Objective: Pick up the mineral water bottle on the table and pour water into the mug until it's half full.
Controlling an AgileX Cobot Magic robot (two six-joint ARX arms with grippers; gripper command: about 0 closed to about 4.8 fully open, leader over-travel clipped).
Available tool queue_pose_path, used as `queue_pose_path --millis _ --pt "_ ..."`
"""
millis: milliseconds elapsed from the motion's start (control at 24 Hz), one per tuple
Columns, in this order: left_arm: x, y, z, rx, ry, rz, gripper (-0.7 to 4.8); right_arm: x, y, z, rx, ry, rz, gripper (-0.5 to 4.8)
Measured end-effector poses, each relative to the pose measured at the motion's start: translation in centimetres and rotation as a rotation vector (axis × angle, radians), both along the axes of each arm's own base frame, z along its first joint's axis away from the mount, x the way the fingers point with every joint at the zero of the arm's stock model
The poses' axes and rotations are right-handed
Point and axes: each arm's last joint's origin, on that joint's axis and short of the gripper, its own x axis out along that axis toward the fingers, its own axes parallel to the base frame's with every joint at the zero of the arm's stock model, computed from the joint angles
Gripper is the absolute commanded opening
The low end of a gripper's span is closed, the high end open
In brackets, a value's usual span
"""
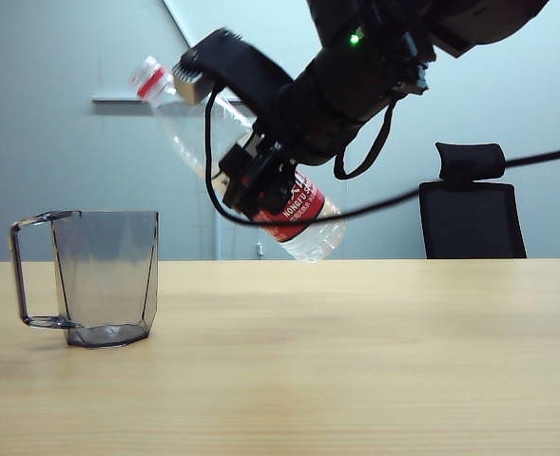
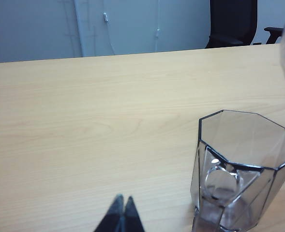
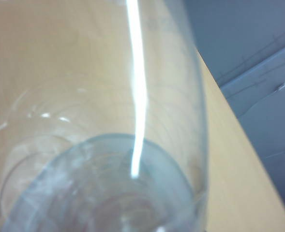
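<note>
Mug [image 1: 108,275] sits upright on the table [image 1: 356,361] at the left, mouth up ready for the pour, and it looks empty so far. Left gripper [image 2: 122,205] hovers just beside it, tips pinched together on nothing. Further right, the right gripper [image 1: 260,180] is clamped around the bottle [image 1: 189,123] at its label, up in the air. The bottle's tilted neck-up toward the mug, not yet over it.
</note>
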Motion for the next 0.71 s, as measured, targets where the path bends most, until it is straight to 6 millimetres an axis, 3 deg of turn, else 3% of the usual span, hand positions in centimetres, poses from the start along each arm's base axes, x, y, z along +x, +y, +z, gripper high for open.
queue_pose_path --millis 543,710 --pt "-0.01 -0.04 -0.01 0.0 0.0 -0.004 -0.02 -0.19 0.3 -0.11 -0.218 -0.128 -0.002 2.61" --pt "-0.21 -0.8 0.0 0.0 0.0 -0.084 -0.02 -0.16 0.32 -0.11 -0.288 -0.174 0.023 2.61"
